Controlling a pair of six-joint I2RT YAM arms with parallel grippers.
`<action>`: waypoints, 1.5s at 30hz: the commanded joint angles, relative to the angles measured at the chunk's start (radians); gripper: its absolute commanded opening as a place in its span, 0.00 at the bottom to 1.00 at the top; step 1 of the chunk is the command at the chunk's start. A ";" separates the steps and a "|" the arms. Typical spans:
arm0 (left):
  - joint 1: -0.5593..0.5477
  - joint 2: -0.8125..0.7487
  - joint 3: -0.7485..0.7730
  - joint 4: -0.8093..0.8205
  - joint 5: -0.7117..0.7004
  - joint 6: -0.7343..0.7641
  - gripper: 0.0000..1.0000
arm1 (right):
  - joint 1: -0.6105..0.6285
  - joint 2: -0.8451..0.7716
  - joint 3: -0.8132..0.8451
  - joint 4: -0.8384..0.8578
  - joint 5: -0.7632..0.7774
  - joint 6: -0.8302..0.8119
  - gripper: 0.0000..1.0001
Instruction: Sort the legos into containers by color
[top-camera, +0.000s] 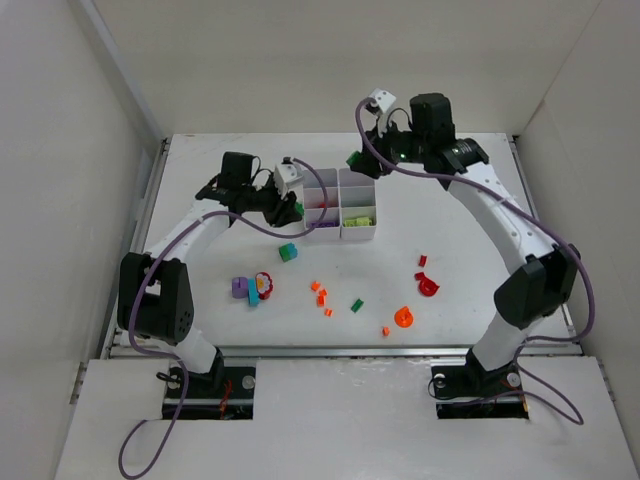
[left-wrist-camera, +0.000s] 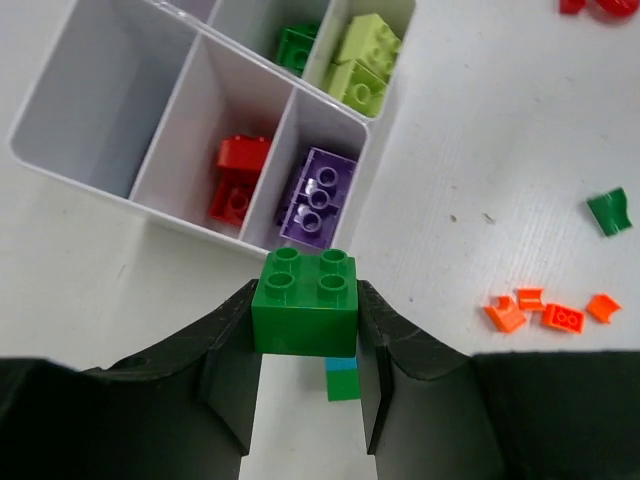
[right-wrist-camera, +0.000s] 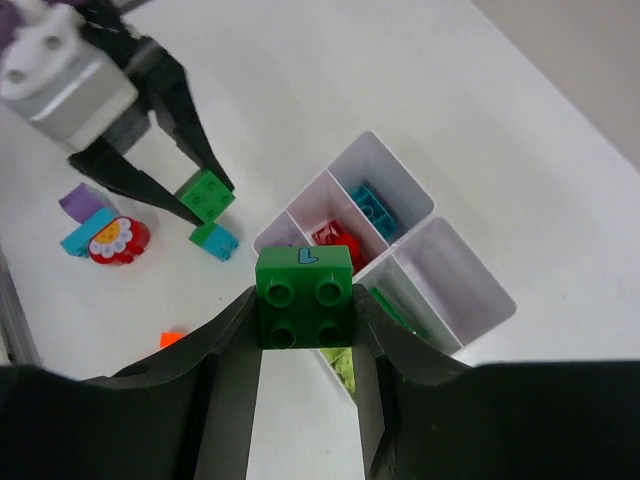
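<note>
White walls enclose a white table (top-camera: 480, 240), where a six-compartment tray (top-camera: 359, 233) sits near the middle toward the far side. Both arms are at the delivery step, each carrying a green brick. The left gripper (left-wrist-camera: 305, 315) is clamped on a four-stud green brick (left-wrist-camera: 304, 300), held just short of the tray's left wall, beside the compartment with a purple brick (left-wrist-camera: 318, 195). It appears to be lifted off the table. The right gripper (right-wrist-camera: 305, 300) is clamped on a second green brick (right-wrist-camera: 304, 295), held high above the tray's far side. Inside the tray, red bricks (left-wrist-camera: 235, 175) lie beside the purple one. Lime bricks (left-wrist-camera: 360, 65) fill the cell past the purple, and one dark green brick (left-wrist-camera: 297, 45) sits in the cell beside the lime. A teal brick (right-wrist-camera: 372, 208) has a cell of its own, and one cell looks bare. Loose pieces wait on the table: a teal brick (top-camera: 288, 252), orange bits (top-camera: 320, 292), a dark green piece (top-camera: 357, 305) and red pieces (top-camera: 428, 285). Next, each arm likely needs to centre its brick over the dark green cell and part its jaws. They would have to go one at a time, since both arms converge on the same small cell and could collide.
</note>
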 joint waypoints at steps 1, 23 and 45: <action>-0.001 -0.051 -0.013 0.136 -0.068 -0.131 0.00 | 0.002 0.124 0.114 -0.146 0.184 0.105 0.00; -0.001 -0.074 -0.114 0.380 -0.219 -0.400 0.00 | 0.077 0.306 0.275 -0.331 0.503 0.265 0.00; -0.019 -0.167 -0.109 0.429 -0.348 -0.308 0.00 | 0.086 0.268 0.214 -0.212 0.522 0.259 0.00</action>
